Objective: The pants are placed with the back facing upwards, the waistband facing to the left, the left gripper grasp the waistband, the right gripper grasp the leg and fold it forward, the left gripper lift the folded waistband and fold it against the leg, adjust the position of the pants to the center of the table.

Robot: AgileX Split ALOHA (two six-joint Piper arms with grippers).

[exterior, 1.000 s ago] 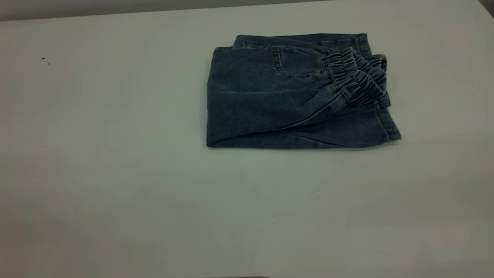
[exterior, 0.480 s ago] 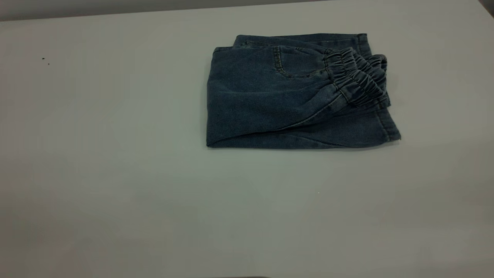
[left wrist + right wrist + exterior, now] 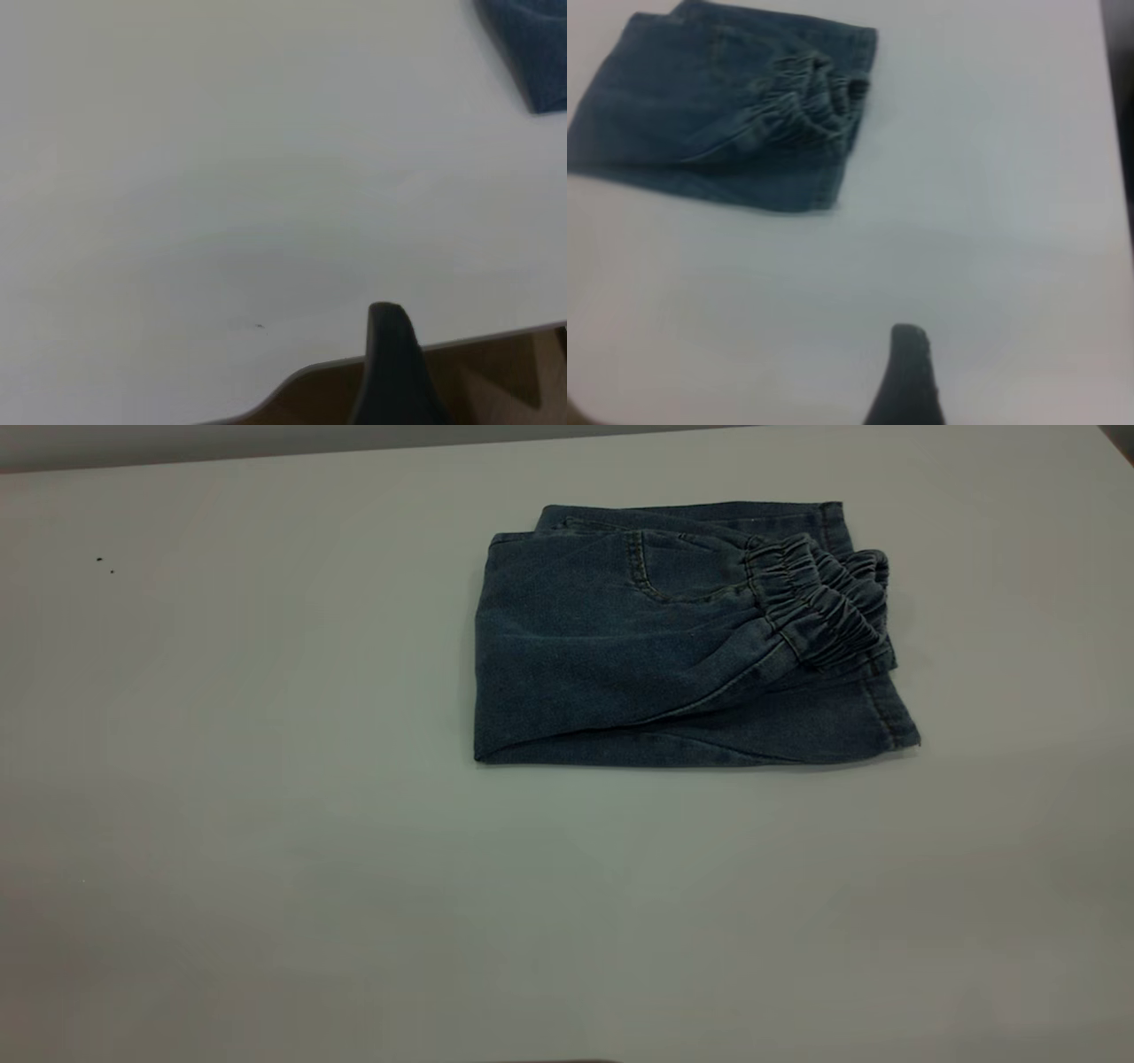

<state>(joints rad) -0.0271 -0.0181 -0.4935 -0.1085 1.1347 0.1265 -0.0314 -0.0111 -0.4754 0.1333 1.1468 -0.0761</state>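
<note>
Denim, dark blue: the pants (image 3: 682, 646) lie folded into a compact rectangle on the tabletop (image 3: 266, 824), toward its far side and right of centre in the exterior view. Gathered elastic waistband (image 3: 819, 607) is folded over on top, at the bundle's right end, resting on the leg (image 3: 797, 731) layer beneath. Stitched hem of that layer pokes out at the right edge, past the waistband. One curved pocket seam (image 3: 651, 576) shows on the top layer. Left end of the bundle is a clean fold line. Nothing touches the cloth.

Two tiny dark specks (image 3: 104, 564) sit on the tabletop far left, well apart from the pants.

Neither arm appears in the exterior view. Left wrist view: one dark fingertip of the left pincer (image 3: 390, 354) over the tabletop's near edge, a corner of the pants (image 3: 532, 53) far off; the second finger is out of shot, so cannot tell if it is spread or pressed together. Right wrist view: one dark fingertip of the right pincer (image 3: 908, 372) above bare tabletop, well clear of the pants (image 3: 718, 115); blurry, probably holding nothing, spread or closed cannot be told.
</note>
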